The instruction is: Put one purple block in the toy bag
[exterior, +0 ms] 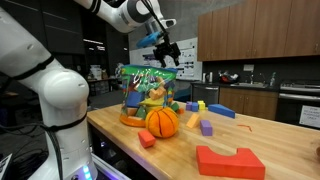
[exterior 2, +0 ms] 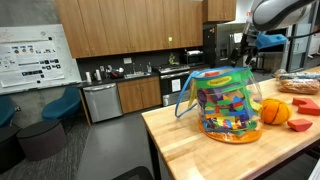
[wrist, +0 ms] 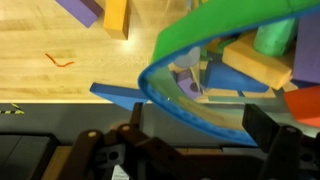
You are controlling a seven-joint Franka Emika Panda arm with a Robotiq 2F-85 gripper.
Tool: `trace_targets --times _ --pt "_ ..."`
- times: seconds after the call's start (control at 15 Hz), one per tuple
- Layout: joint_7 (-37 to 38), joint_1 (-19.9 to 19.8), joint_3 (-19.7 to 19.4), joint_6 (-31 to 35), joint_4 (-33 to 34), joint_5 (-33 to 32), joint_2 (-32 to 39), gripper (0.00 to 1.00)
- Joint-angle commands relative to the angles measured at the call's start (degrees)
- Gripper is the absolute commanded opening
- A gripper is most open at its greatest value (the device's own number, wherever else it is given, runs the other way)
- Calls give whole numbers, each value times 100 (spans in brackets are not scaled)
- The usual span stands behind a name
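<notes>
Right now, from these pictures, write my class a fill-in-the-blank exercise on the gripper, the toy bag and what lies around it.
The gripper hangs above the toy bag with its jaws ____.
The basketball beside the bag is coloured ____.
The small cube close by the basketball is ____.
In the wrist view, the bag's rim is ____.
Missing words: open, orange, red, green.

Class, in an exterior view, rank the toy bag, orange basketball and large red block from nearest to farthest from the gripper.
1. Toy bag, just below the gripper.
2. Orange basketball, in front of the bag.
3. Large red block, nearest the camera.
</notes>
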Motion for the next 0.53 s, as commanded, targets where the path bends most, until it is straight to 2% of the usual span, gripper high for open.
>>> trace_targets --times 0.0,0.27,0.47 --pt "-398 150 -390 -72 317 409 -338 100" --pt "-585 120 -713 -70 599 758 -511 100" --pt "-614 46 -1014 25 711 917 -345 100"
